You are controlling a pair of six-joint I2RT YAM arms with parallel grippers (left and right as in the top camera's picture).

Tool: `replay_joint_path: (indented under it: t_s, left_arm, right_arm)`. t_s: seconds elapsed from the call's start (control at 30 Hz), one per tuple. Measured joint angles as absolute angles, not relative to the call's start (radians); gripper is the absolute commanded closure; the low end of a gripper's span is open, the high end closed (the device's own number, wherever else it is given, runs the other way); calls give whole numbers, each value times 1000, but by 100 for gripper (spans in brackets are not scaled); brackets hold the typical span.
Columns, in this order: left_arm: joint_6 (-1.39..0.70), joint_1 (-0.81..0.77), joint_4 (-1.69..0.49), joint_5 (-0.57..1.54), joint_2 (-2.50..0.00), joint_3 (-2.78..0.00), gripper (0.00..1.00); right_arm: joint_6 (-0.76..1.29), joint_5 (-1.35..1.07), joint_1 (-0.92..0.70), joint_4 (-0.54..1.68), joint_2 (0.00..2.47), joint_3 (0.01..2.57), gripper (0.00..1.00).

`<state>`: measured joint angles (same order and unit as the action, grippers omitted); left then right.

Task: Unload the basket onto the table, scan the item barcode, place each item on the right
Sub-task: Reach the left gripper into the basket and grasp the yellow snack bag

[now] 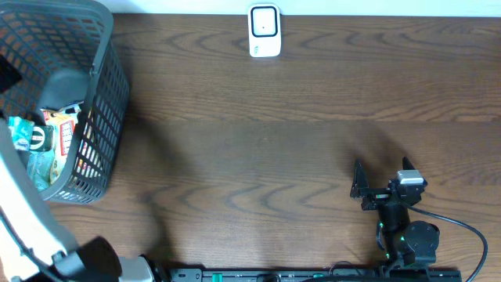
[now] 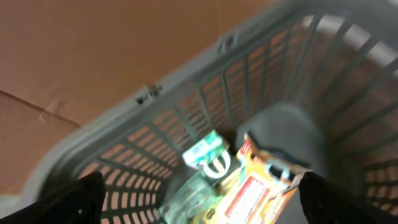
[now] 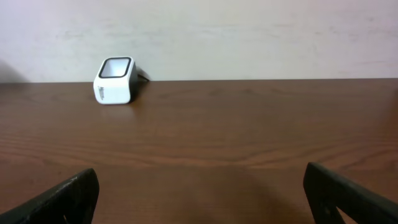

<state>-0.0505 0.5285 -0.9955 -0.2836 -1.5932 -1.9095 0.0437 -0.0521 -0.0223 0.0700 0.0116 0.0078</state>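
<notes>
Packets (image 2: 252, 186) lie in basket (image 2: 155, 99), table's left; left claw (image 2: 199, 202) hovers above, spread wide, empty. Drop straight, pinch one packet (clear of mesh wall). Right claw (image 3: 199, 186) likewise gaping, idle.

Overhead looked straight down on the table (image 1: 274, 117); left wrist, seemingly close, peered into the basket (image 2: 186, 99); right wrist faced the far scanner (image 3: 114, 81), both seen overhead.

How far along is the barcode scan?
Nothing looks done yet. In hand: the left end effector hovers open over the basket, above the packets, gripping nothing. The right end effector is open and empty. Left to do: pick an item, carry it to the scanner, show its barcode.
</notes>
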Motion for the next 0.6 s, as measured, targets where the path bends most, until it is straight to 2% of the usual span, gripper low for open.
replay_joint_path:
  t_s: [0.27, 0.6]
  left_arm:
    - [-47, 524, -1121, -262, -1678, -1902, 2]
    - [-1, 522, -1119, -163, -1881, -1856, 2]
  right_arm:
    - [44, -52, -22, 70, 12, 8, 1]
    - [44, -52, -22, 70, 12, 8, 1]
